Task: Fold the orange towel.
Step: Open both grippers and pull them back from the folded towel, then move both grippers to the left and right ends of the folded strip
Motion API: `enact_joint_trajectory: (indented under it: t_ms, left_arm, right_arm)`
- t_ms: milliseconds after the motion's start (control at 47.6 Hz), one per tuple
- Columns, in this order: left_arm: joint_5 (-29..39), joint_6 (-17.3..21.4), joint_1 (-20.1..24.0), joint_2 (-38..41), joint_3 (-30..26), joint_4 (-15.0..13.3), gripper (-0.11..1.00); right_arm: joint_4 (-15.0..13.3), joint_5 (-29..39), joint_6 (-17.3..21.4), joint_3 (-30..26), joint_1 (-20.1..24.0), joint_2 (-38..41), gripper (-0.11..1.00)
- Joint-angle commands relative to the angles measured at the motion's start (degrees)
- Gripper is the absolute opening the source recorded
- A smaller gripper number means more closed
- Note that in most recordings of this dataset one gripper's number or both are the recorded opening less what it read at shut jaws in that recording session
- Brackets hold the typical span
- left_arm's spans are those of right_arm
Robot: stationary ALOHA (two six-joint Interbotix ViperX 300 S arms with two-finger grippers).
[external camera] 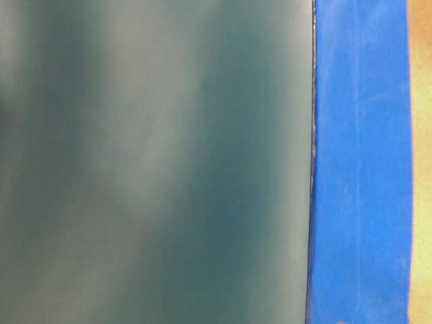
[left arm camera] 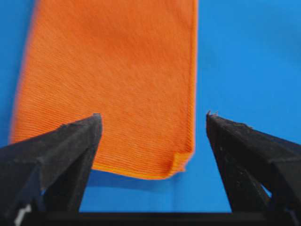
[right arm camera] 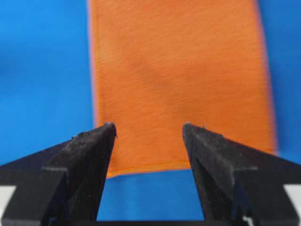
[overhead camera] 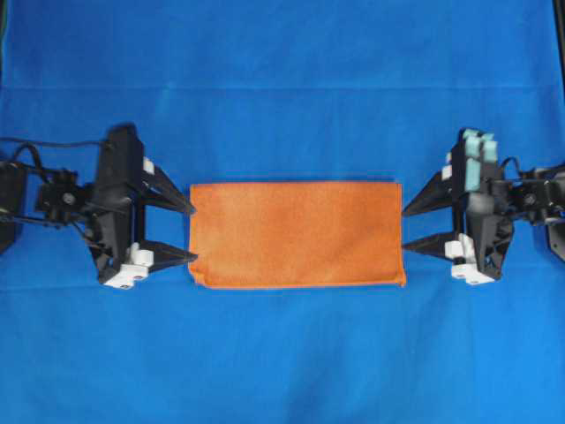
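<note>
The orange towel [overhead camera: 297, 234] lies flat on the blue cloth as a wide rectangle, doubled over, with layered edges showing at its near left corner [left arm camera: 181, 162]. My left gripper [overhead camera: 192, 235] is open at the towel's left short edge, nothing between its fingers [left arm camera: 84, 136]. My right gripper [overhead camera: 404, 230] is open at the right short edge, fingertips just off the hem. In the left wrist view the towel [left arm camera: 113, 84] reaches away from the jaws; in the right wrist view the towel [right arm camera: 178, 80] does the same, its hem just beyond the fingers [right arm camera: 101, 141].
A blue cloth [overhead camera: 282, 353] covers the whole table. The table-level view is mostly blocked by a blurred dark grey-green surface [external camera: 155, 162], with a strip of blue cloth [external camera: 358, 162] at its right.
</note>
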Motion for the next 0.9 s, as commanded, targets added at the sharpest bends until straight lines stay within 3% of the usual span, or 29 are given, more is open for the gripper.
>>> enact_joint_trajectory:
  t_ms: [0,294,525,882]
  left_arm:
    - [0.0,0.8,1.2,-2.0,0.4,0.1,0.84]
    - [0.2,1.4,2.3,-0.8,0.2,0.1,0.84]
    - [-0.4,1.7,5.4,7.6,-1.9,0.1,0.84]
    - [-10.0,3.5,11.1,20.5,-2.8,0.1,0.84]
  right_arm:
    - [-0.8,0.3,-0.1,0.2,-2.1,-1.8,0.63]
    - [-1.5,1.1,-0.1,-0.3,-4.1,-0.4,0.63]
    - [-1.5,-1.2,-0.2,-1.7,-8.0,7.6,0.63]
    - [-1.9,-5.8,-0.2,-2.9,-13.7,19.6,0.63]
